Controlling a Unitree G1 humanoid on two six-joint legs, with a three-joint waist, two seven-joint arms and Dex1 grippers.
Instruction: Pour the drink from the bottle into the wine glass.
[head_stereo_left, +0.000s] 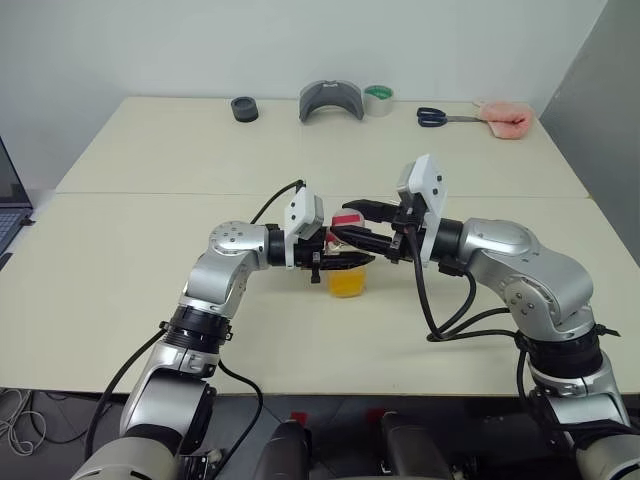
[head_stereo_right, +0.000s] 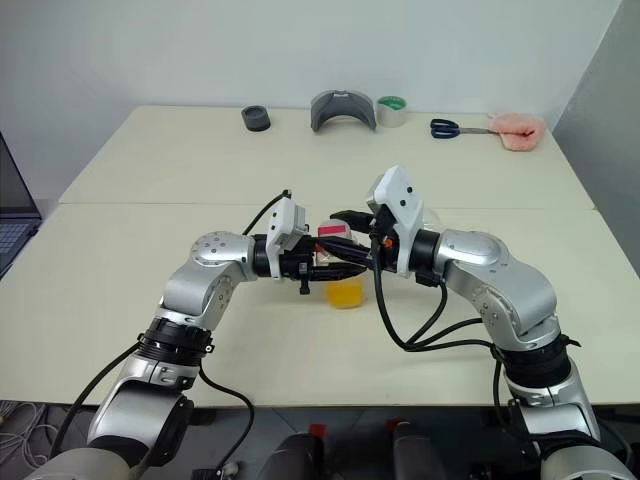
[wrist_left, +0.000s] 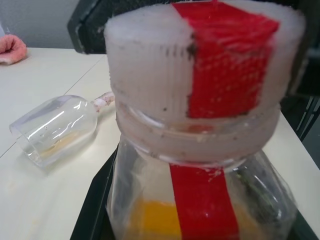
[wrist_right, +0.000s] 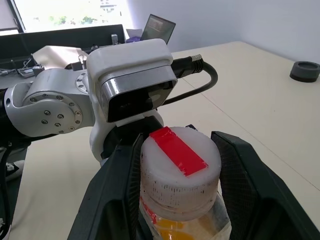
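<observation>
While the left hand clamped the bottle of drink upright, the right hand stood narrowly parted around its cap; the glass lay tipped on the surface.

Even, bright, diffuse lighting is seen throughout, with soft shadows cast under the arms. Daylight is blown out at 11 o'clock in the right wrist view. The bottle cap is rendered softly blurred up close.

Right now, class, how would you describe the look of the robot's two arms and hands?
Both arms are silver-grey metal with rounded joints, black bands and looping black cables. A white boxy camera housing sits on each wrist. The left hand and right hand each have two black fingers.
</observation>
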